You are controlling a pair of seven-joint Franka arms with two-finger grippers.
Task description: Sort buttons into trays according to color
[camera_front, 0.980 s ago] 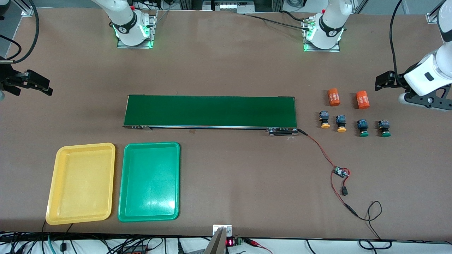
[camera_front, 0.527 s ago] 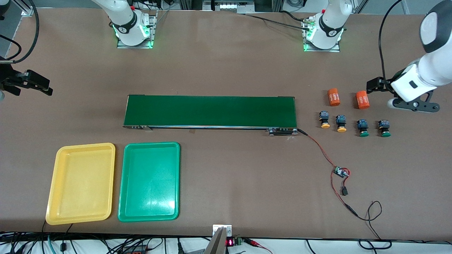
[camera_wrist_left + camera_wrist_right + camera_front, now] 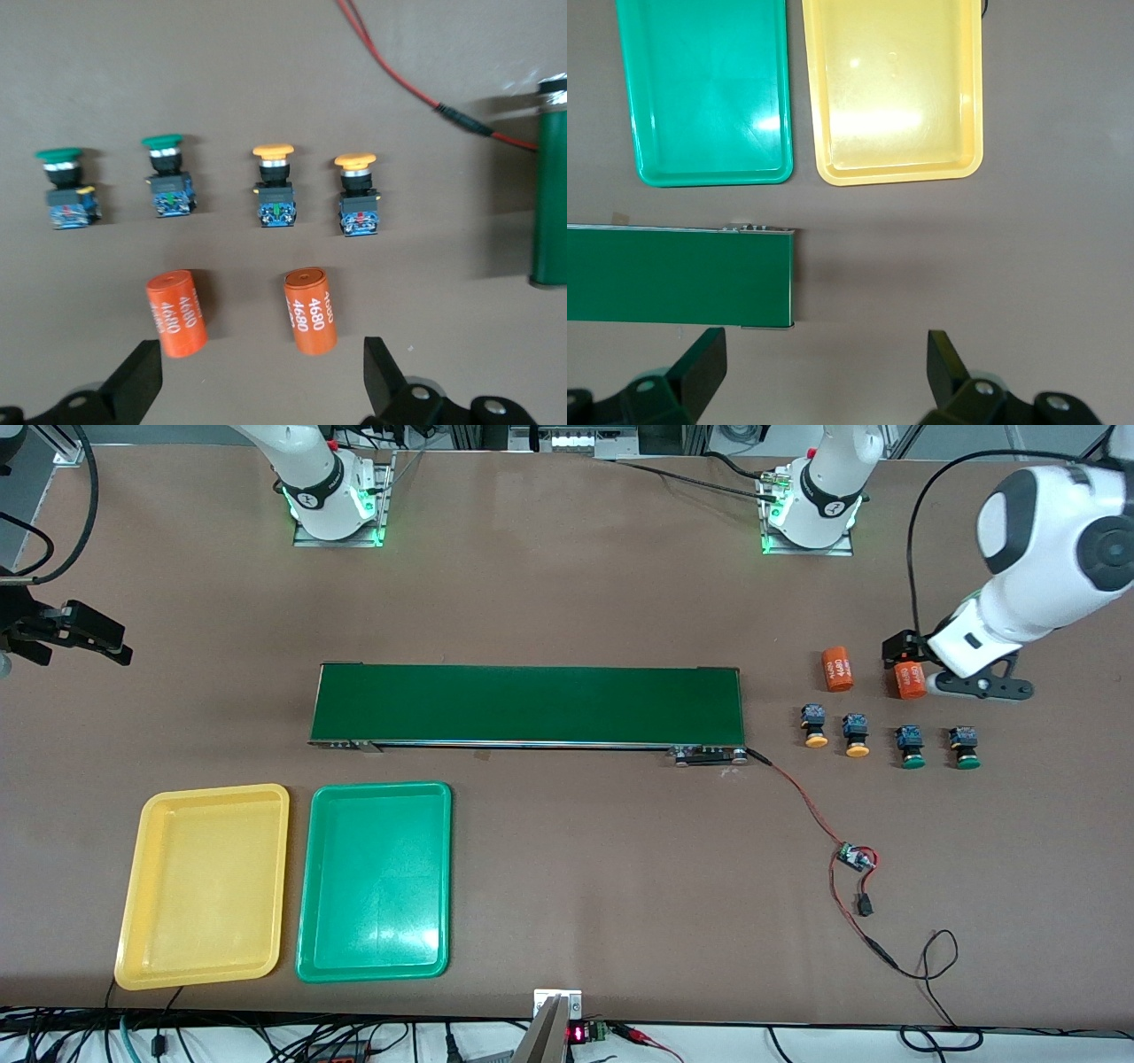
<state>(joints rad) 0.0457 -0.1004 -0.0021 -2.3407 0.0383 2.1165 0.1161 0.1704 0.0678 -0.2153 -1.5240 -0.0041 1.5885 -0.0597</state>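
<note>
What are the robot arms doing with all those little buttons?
Nothing is sorted yet. The four buttons lie in a row past the conveyor belt, and the yellow tray and green tray are empty. The left gripper hangs open over the orange cylinders. The right gripper waits, open.

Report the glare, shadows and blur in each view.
Front view: sharp overall; soft sheen on the green tray floor, status lights glowing green at both arm bases. Left wrist view: slightly soft; the buttons and orange cylinders cast faint shadows, and the left gripper fingers are dark. Right wrist view: bright glare patches on the yellow tray and the green tray; conveyor belt shadows the table.
</note>
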